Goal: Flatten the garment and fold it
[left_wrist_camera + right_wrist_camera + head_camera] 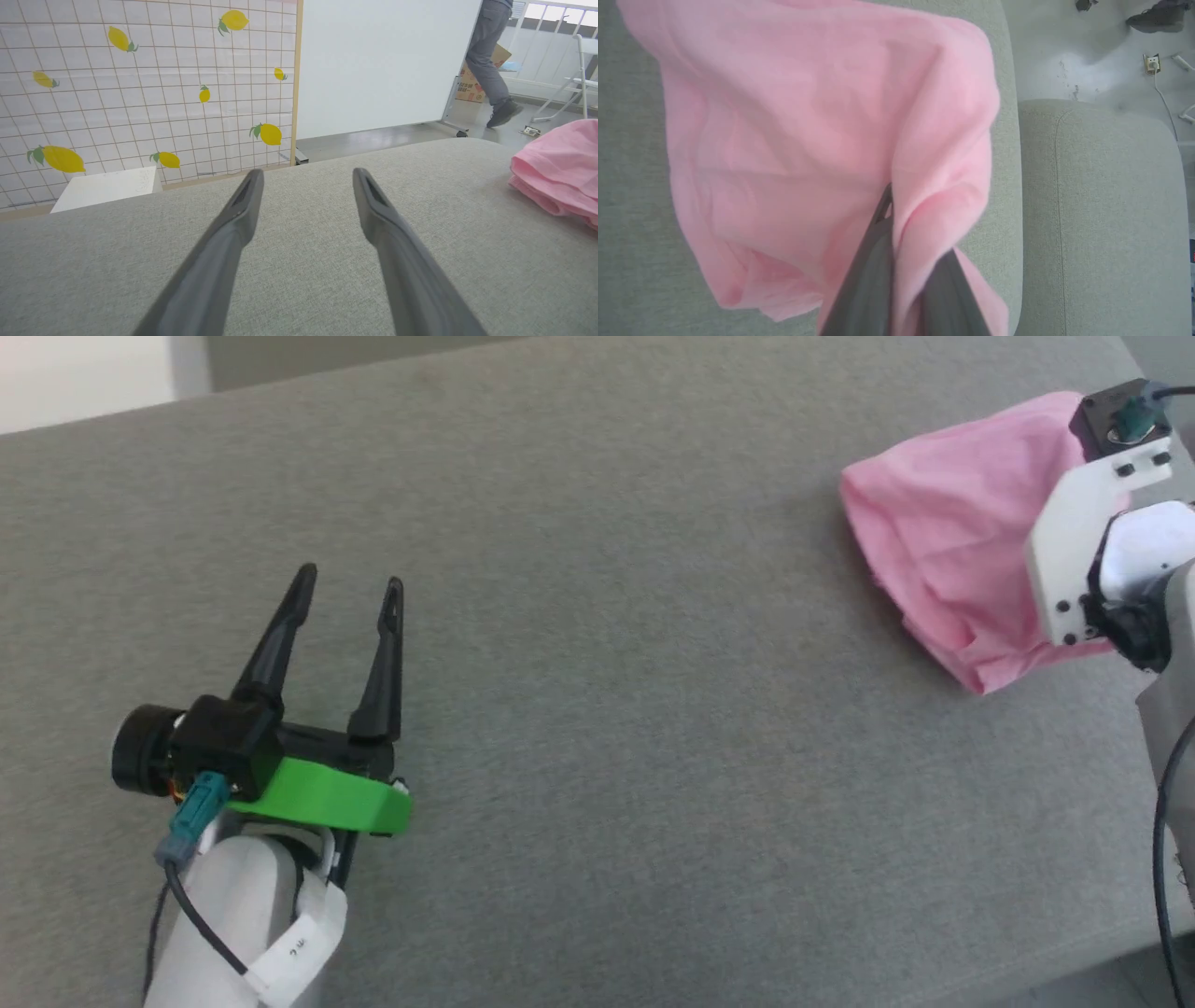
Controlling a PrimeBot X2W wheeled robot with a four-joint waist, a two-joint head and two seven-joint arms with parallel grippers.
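Grey upholstered seat (597,728), with a second cushion (1101,210) butting against its right end.

The garment (943,532), pink shorts, is bunched and wrinkled at the seat's far right, close to the edge. Nothing lies between it and the left arm.

- Right gripper (917,224): jaws pinched narrow on a fold of the pink cloth, which drapes over the right finger and hides its tip.
- Left gripper (350,581): jaws spread wide and holding nothing. It sits over bare seat at the near left, well apart from the garment.

Beyond the seat:
- lemon-print tiled panel (140,84)
- plain white board (383,65)
- low white block (107,186)
- person's legs (490,56) in grey trousers
- cardboard box (472,84), printing too small to read
- white folding chair (579,79)
- floor socket (1152,63)

The white tag (299,943) on the left forearm has marks I can't read.
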